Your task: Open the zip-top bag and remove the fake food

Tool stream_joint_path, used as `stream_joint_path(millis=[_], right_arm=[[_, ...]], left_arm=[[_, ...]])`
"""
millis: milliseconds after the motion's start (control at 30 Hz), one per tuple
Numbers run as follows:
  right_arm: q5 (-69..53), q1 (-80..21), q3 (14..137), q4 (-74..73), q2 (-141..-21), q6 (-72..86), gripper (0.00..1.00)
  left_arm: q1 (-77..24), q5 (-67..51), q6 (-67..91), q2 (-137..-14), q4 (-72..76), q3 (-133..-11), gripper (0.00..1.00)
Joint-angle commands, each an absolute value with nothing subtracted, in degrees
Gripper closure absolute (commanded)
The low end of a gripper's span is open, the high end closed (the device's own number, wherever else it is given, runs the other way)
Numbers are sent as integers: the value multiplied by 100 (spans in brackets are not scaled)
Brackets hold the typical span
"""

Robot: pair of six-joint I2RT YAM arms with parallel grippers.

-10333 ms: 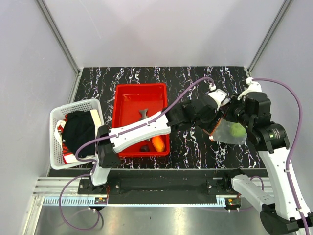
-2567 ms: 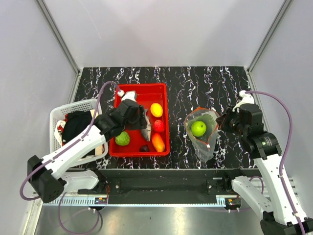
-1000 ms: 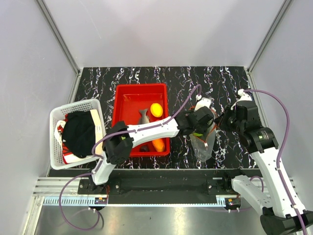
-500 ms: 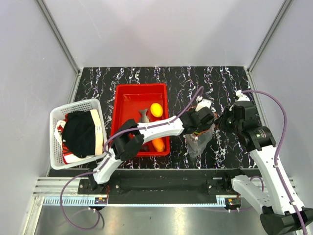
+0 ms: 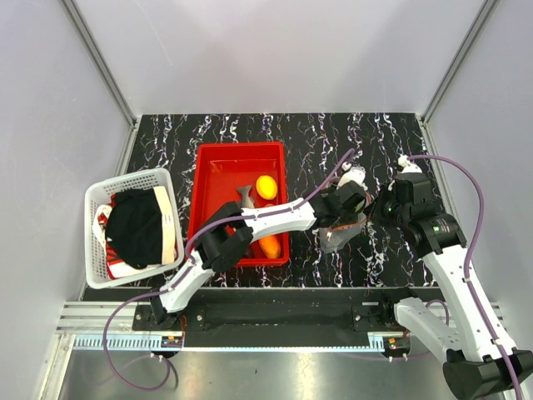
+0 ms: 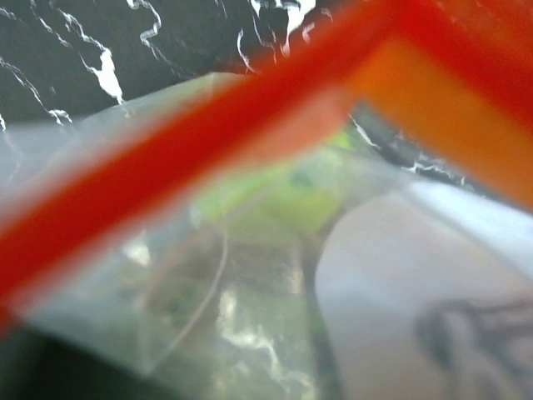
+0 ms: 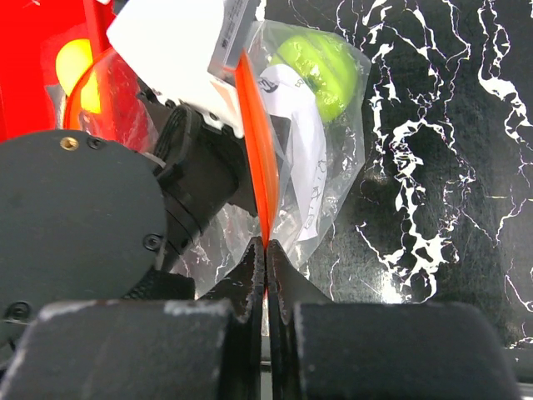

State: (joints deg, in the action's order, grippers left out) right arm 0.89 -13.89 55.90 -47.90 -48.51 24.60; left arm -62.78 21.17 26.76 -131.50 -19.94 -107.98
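The zip-top bag (image 5: 337, 240) lies right of the red tray, its mouth held open. My right gripper (image 5: 376, 210) (image 7: 266, 243) is shut on its orange zip strip (image 7: 254, 125). My left gripper (image 5: 344, 207) reaches into the mouth; a printed white paper (image 7: 287, 117) shows through the film beside a green fruit (image 7: 321, 58). In the left wrist view the strip (image 6: 166, 175), the blurred green fruit (image 6: 275, 187) and the white paper (image 6: 416, 275) fill the frame. I cannot tell whether the fingers hold the fruit. A yellow fruit (image 5: 266, 187), a grey fish (image 5: 244, 197) and an orange piece (image 5: 269, 246) lie in the tray.
The red tray (image 5: 237, 148) sits left of centre, with my left arm stretched across its near right corner. A white basket (image 5: 125, 179) holding a dark cloth (image 5: 133, 225) stands at the far left. Grey walls close in the black marbled table.
My left gripper has pushed further into the bag, and from above the green fruit is now hidden under it. The bag has bunched up shorter. My right gripper kept its hold on the strip.
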Motion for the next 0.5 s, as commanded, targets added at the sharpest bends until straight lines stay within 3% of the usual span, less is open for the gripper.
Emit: stream_joint_path(millis=[0,133,167,467], right_arm=[[123,-1397,5686,-4685,-4816,2382,100],[193,-1397,5757,-4702,-4843,2338,100],[211,-1389,5766,-4702,-4851,2329,100],[-199,-1397,5941,-4816,-4685,2346,100]], left_arm=[[-6223,2338,2391,-13105,-1433,-10767,66],[-6223,2452,2399,-12692,-1362,-10407,97],[-6223,2443,2417,-12604,-1354,-10302,100],[-6381,2197,2925,-11365,-1529,-9231,100]])
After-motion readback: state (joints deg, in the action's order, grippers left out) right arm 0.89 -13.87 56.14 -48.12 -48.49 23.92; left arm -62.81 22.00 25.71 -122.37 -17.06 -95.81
